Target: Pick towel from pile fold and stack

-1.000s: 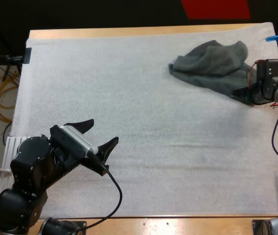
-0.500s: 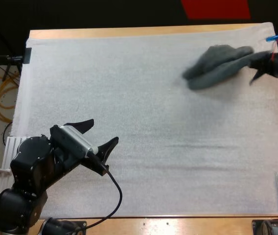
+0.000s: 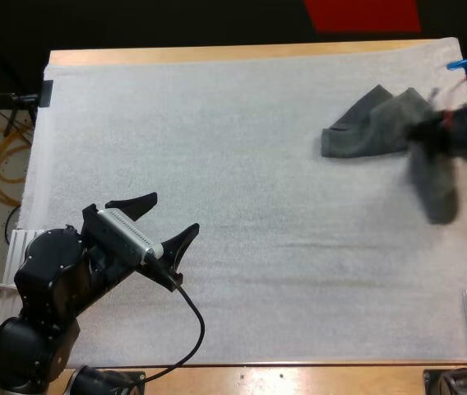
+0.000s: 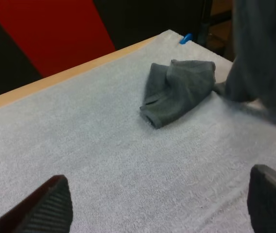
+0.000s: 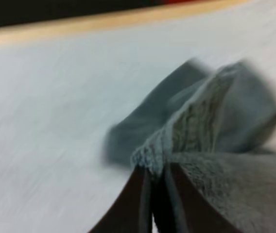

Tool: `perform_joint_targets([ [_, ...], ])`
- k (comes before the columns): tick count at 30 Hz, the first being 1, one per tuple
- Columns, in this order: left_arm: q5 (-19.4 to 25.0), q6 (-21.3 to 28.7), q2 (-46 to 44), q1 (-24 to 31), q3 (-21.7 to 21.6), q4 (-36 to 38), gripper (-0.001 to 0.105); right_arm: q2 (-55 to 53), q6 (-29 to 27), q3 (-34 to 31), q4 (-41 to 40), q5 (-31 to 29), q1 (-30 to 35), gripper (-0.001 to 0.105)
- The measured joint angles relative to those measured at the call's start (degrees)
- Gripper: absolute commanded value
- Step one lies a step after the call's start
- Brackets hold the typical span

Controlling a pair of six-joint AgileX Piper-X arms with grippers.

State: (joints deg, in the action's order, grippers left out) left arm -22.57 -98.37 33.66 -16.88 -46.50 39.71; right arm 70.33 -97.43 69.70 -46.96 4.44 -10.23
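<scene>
Wooden table (image 3: 217,54) covered almost edge to edge by a white mat (image 3: 242,164); a crumpled dark grey-green towel (image 3: 365,132) lies on the mat near its far right corner, another raised off the surface

towel (image 3: 371,125): on mat (image 3: 242,148), far right | left arm (image 3: 53,288): over mat's near-left corner, well apart from towel

The right gripper (image 3: 454,128) and the towel (image 3: 386,123) hanging from it are blurred.
</scene>
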Motion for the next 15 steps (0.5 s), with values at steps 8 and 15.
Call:
perform_joint_targets([
  [8, 0.0, 0.0, 0.0, 0.0, 0.0, 0.0, 0.072, 5.7, 9.4, -6.1, 5.9, 0.3, -20.3, 0.0],
  [15, 0.0, 0.0, 0.0, 0.0, 0.0, 0.0, 0.072, 15.9, 11.3, -6.1, 16.7, 0.4, -33.8, 0.001],
])
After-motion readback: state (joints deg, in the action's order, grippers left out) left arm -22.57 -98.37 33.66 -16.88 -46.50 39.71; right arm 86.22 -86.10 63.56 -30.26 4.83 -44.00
